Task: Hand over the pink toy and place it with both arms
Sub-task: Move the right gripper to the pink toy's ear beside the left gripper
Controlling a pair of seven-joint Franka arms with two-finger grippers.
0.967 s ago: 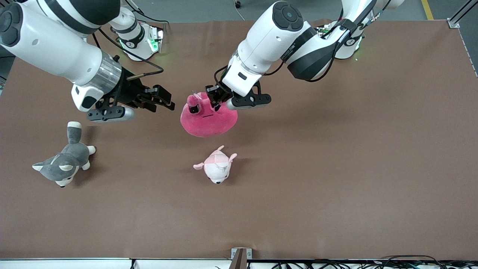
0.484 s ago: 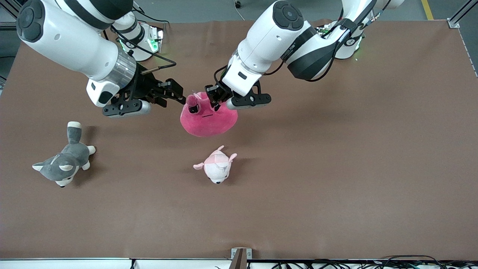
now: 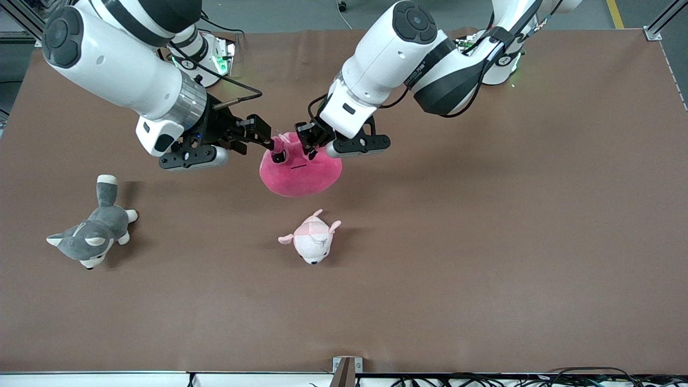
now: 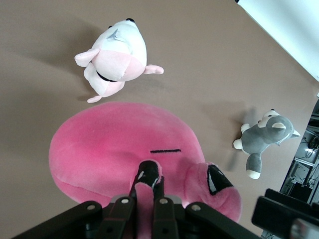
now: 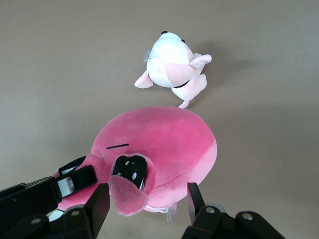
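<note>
The left gripper (image 3: 307, 144), clamped on the pink toy (image 3: 301, 171), holds it aloft so the right gripper (image 3: 267, 141), fingers apart astride its ear, can take it.

left gripper (image 3: 307, 144) clamped; right gripper (image 3: 269, 146) spread, both aloft

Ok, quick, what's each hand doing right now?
Left hand: shut on the pink toy, holding it up.
Right hand: open, fingers around the toy's ear.

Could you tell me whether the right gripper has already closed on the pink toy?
No, in the right wrist view the right gripper has its fingers spread open around the pink toy.
</note>
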